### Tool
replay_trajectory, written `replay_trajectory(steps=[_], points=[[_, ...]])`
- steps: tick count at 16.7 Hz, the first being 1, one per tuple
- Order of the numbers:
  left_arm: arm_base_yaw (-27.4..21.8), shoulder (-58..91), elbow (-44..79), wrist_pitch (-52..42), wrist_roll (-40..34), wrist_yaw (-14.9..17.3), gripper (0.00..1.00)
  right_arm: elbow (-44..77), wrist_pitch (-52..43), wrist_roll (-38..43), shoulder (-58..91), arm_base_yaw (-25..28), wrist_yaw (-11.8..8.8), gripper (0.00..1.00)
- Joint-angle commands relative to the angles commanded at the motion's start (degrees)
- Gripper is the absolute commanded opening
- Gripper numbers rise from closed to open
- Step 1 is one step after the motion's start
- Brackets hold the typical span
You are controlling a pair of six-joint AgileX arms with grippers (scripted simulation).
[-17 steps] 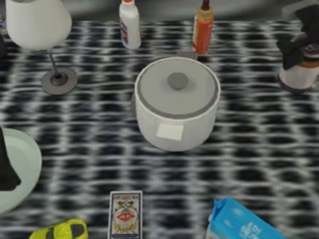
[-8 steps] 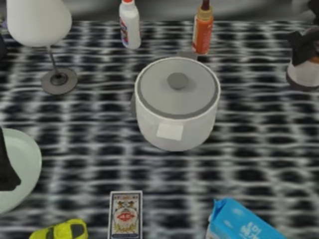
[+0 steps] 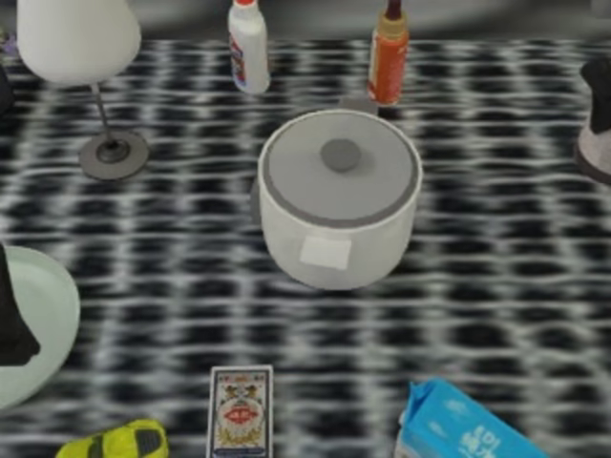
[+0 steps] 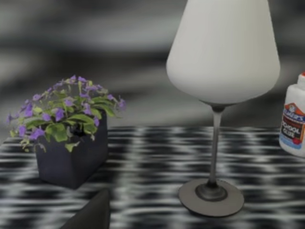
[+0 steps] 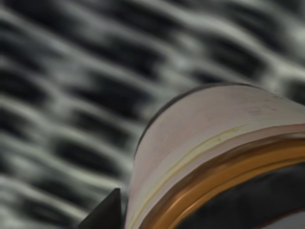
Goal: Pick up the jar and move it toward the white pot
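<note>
The jar (image 3: 599,151) shows only in part at the top view's right edge, far right of the white pot (image 3: 334,239). My right gripper (image 3: 601,98) is a dark shape over the jar and is shut on it. In the right wrist view the jar (image 5: 205,138) fills the lower right of the picture with its whitish label, orange-brown band and dark lid, and one dark fingertip (image 5: 106,212) lies against its side. My left gripper (image 3: 11,329) is parked at the left edge, open, with one finger (image 4: 93,214) showing.
A white glass on a thin grey stem (image 3: 76,38) stands back left, beside a purple-flowered plant box (image 4: 71,148). A glue bottle (image 3: 248,48) and an orange bottle (image 3: 389,57) stand behind the pot. In front lie a pale green plate (image 3: 48,305), a card pack (image 3: 241,410), a yellow-green object (image 3: 115,441) and a blue pack (image 3: 468,429).
My right gripper and the jar have moved to the right, away from the white pot, and now sit mostly past the top view's right edge. The left arm has not moved.
</note>
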Motion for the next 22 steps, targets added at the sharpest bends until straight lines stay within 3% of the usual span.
replay_trajectory(steps=[8, 17, 22], points=[[0.00, 0.00, 0.00, 0.00, 0.00, 0.00, 1.00, -1.22, 1.41, 4.04, 0.04, 1.72, 0.69, 0.00], [0.00, 0.00, 0.00, 0.00, 0.00, 0.00, 1.00, -12.53, 10.92, 36.06, -1.90, 13.92, 6.68, 0.00], [0.00, 0.00, 0.00, 0.00, 0.00, 0.00, 1.00, -15.30, 13.16, 41.33, -2.64, 16.64, 8.05, 0.00]])
